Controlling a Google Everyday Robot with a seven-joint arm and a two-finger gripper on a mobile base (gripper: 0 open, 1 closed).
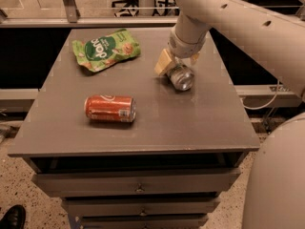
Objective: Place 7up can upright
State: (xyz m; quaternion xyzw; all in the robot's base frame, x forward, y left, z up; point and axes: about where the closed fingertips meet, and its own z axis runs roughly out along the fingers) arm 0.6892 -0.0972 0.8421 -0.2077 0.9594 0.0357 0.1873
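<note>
The 7up can (181,77) lies on its side on the back right part of the gray table (190,123), with its round silver end facing the front. The gripper (177,65) comes down from the big white arm (228,18) and is right at the can, with one tan finger (163,62) on the left of it and the other on the right, closing around the can but not holding it yet. An orange-red can (110,109) lies on its side near the front left, well apart from the 7up can, and a green snack bag (106,49) lies flat at the back left.
</note>
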